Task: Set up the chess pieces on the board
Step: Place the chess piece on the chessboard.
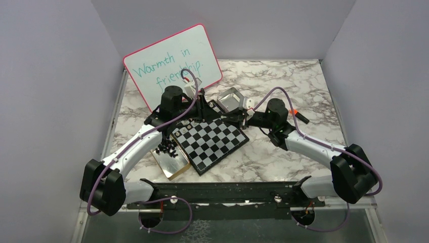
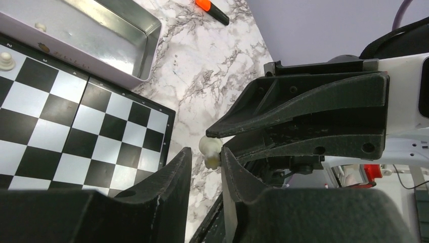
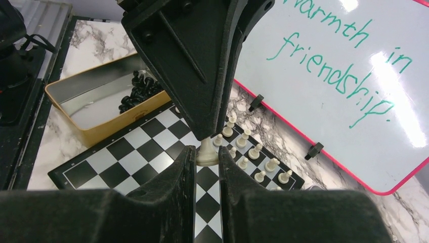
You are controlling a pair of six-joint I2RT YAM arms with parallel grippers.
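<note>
Your right pincer clenched the tiny, probably light and slick cream piece low at its base by the 12 o'clock corner of the board; your left pincer's hold couldn't be told.

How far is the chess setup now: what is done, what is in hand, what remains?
Done: about ten white pieces stand at one end of the board. In hand: one white piece pinched by the right gripper, left gripper at it too. Remaining: the black pieces, still heaped in the gold tin.

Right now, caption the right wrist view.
Right gripper and left gripper meet at a cream-white chessman near the glossy black-and-white chessboard.
</note>
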